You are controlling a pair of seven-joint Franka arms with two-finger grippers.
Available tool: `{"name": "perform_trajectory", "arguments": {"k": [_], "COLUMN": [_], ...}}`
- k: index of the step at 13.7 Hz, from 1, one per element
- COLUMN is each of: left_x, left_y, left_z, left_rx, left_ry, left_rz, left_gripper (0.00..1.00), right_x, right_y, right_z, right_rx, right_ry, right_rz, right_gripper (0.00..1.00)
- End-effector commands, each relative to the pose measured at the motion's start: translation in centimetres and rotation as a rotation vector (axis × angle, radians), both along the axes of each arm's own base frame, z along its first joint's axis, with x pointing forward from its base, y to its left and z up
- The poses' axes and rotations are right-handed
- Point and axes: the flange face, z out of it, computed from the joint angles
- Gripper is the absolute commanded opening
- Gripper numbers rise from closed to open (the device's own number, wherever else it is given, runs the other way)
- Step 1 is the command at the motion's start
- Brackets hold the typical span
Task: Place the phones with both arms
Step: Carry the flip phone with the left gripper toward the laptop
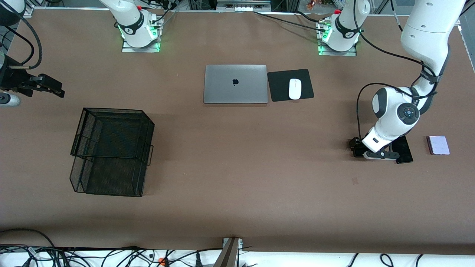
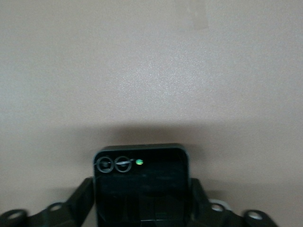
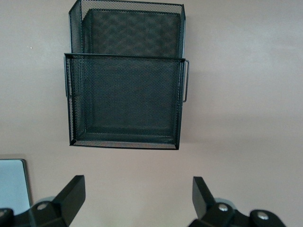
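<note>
My left gripper [image 1: 372,153] is down at the table near the left arm's end. In the left wrist view the left gripper [image 2: 142,201] is closing on the small black phone [image 2: 141,171], one finger at each side. The hand hides most of that phone in the front view. The long slim black phone [image 1: 405,151] lies flat right beside the hand, partly covered by it. The lilac phone [image 1: 438,145] lies apart, closer to the table's end. My right gripper [image 1: 47,86] waits in the air at the right arm's end, and its fingers [image 3: 71,195] stand wide open around nothing.
A black two-tier mesh tray [image 1: 111,113] stands toward the right arm's end, also in the right wrist view as the tray [image 3: 125,142]. A closed silver laptop [image 1: 235,92] lies near the bases, with a white mouse [image 1: 295,89] on a black pad [image 1: 278,89] beside it.
</note>
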Motion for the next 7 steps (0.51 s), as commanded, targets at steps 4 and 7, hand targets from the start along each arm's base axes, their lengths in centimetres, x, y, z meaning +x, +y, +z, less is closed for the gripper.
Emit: {"name": "perform_trajectory", "arguments": {"k": [4, 7], "left_x": [3.7, 5.6], "left_y": [-5.4, -17.3], "left_z": [6.2, 12.0], "left_rx": [-0.012, -0.057], "left_ry": [0.18, 0.28], "left_rz": [-0.068, -0.162], "left_gripper": [0.32, 0.33], "right_x": [0.0, 0.0], "right_y": [0.1, 0.1], "right_z": [0.3, 0.3], "right_rx": [0.0, 0.0], "right_ry": [-0.009, -0.009], "right_rz": [-0.009, -0.009], "right_gripper": [1.0, 1.0]}}
